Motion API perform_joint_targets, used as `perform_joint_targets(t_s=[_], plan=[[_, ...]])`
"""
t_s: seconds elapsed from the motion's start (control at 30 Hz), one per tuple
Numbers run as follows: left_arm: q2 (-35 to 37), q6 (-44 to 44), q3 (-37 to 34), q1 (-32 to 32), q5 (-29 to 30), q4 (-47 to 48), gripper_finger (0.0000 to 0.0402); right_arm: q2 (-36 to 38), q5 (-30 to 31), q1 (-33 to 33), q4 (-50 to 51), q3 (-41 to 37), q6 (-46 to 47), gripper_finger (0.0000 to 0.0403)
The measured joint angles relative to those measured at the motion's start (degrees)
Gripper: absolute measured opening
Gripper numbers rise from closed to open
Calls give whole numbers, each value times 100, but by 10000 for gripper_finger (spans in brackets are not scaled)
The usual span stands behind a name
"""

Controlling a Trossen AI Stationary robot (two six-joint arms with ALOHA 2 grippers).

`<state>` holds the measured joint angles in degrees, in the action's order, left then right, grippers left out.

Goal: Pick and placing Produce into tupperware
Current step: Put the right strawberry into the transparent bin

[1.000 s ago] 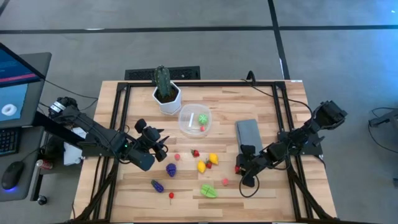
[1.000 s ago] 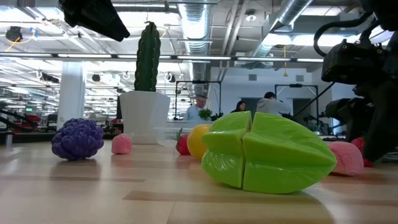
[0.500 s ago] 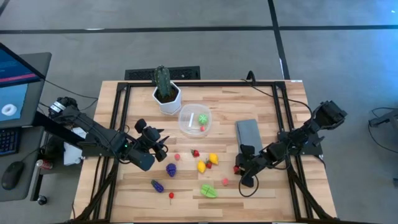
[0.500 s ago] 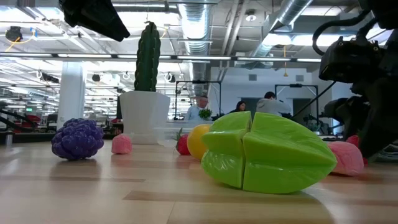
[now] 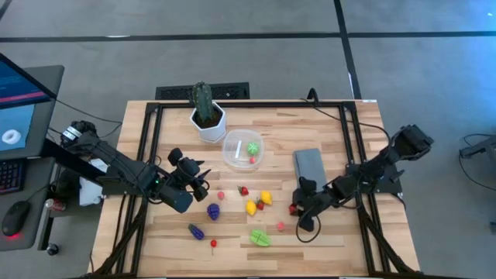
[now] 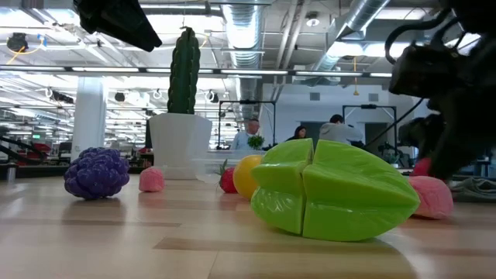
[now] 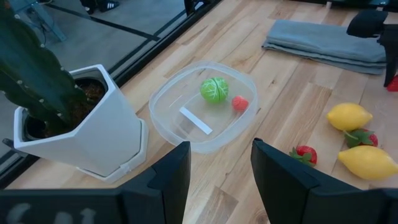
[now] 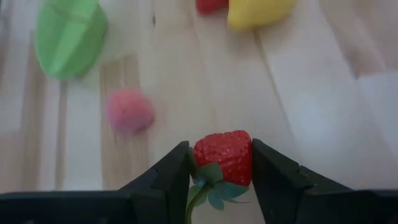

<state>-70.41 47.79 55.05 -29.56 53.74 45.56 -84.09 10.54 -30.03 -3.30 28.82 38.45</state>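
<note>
Right wrist view: right pincer (image 8: pixel 221 169) clamps strawberry (image 8: pixel 224 158) above table (image 8: pixel 323 93).

We see a grey concrete floor (image 5: pixel 256 70) crossed by dark lines around the wooden table (image 5: pixel 333 132). Behind it, ceiling ducts (image 6: pixel 256 23) and strip lights fill an open hall.

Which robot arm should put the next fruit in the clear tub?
Probably the right: its end effector already grips a strawberry. The left end effector is open and empty, facing the tupperware.
</note>
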Motion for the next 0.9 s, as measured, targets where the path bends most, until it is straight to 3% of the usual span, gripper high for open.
perform_joint_targets(t_s=[0.6,0.9], plan=[[0,0,1,0,0,0,160,1707,3,1380,-97,4,-1110,178],[0,-4,0,0,1,0,160,2041,-9,2231,-909,4,-1708,173]])
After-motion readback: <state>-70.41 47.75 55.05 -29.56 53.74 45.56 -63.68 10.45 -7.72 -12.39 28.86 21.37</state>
